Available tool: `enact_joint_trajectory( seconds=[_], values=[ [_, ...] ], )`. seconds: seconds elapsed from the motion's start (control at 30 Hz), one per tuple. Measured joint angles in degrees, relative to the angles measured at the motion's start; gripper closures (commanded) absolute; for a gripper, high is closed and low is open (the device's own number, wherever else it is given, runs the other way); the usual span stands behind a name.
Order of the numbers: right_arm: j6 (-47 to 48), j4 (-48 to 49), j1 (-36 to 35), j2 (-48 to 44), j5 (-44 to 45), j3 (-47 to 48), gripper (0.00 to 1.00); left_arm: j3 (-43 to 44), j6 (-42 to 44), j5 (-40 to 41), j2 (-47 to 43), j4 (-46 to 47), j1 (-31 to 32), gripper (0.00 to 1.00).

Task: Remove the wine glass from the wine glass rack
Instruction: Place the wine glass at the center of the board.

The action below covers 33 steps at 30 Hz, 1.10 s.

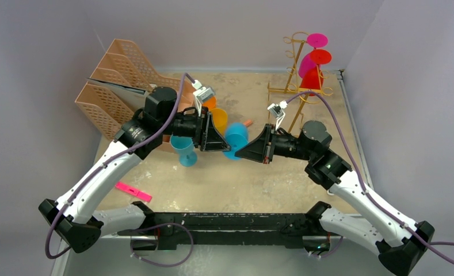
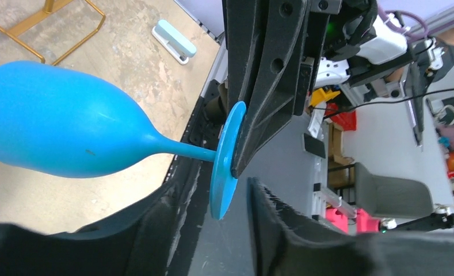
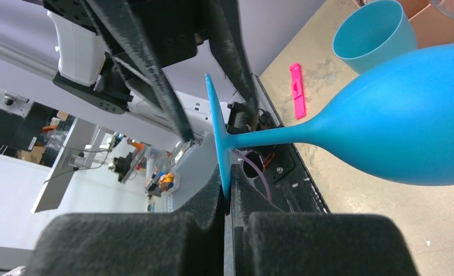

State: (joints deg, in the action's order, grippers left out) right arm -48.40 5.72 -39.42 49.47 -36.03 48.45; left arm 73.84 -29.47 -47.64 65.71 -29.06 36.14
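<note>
Above tabletop [image 1: 224, 184], right fingers [image 3: 305, 241] pinch wine glass [image 3: 408, 126] foot.

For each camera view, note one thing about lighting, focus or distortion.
Top external: even, soft light, only faint shadows on the table. Left wrist: the blue wine glass is sharp with a soft sheen, the left gripper dark and soft-edged. Right wrist: the right gripper dark against a bright background.

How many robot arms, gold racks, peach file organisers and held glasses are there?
Robot arms: 2
Gold rack: 1
Peach file organiser: 1
Held blue wine glass: 1
Total: 5
</note>
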Motion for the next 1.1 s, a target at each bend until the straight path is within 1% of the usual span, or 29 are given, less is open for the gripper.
enact_joint_trajectory(
  seconds=[0.2,0.3,0.33,0.4,0.53,0.7,0.83,1.0,1.1],
  values=[
    [2.4,-1.1,0.0,0.0,-1.0,0.0,1.0,2.2,2.2,2.6,0.0,-3.9,0.0,0.26],
    [6.4,-4.2,0.0,0.0,-1.9,0.1,1.0,4.5,4.0,5.7,-0.1,-7.3,0.0,0.2],
    [8.3,-6.6,0.0,0.3,-2.6,0.7,1.0,5.2,4.7,6.9,-0.2,-8.6,0.0,0.18],
    [12.3,-11.5,0.0,1.3,-3.8,3.0,1.0,6.5,5.8,9.5,-0.4,-11.0,-0.2,0.17],
    [20.4,-17.7,-0.1,1.7,-5.0,6.0,1.0,8.3,7.6,13.2,-0.5,-15.3,-1.2,0.13],
    [34.8,-25.4,-2.4,0.7,-1.8,5.8,1.0,8.5,8.3,15.9,-0.7,-18.6,-3.7,0.12],
    [47.6,-27.7,-6.1,-1.7,0.0,2.5,1.0,8.5,8.3,16.1,-0.6,-19.7,-4.6,0.12],
    [64.2,-29.4,-11.0,-3.0,0.1,0.1,1.0,8.7,8.3,16.0,-0.3,-19.6,-4.6,0.12],
    [71.1,-28.1,-13.1,-3.0,1.5,-2.2,1.0,8.3,7.9,15.9,-0.4,-18.3,-4.6,0.12]
  ],
)
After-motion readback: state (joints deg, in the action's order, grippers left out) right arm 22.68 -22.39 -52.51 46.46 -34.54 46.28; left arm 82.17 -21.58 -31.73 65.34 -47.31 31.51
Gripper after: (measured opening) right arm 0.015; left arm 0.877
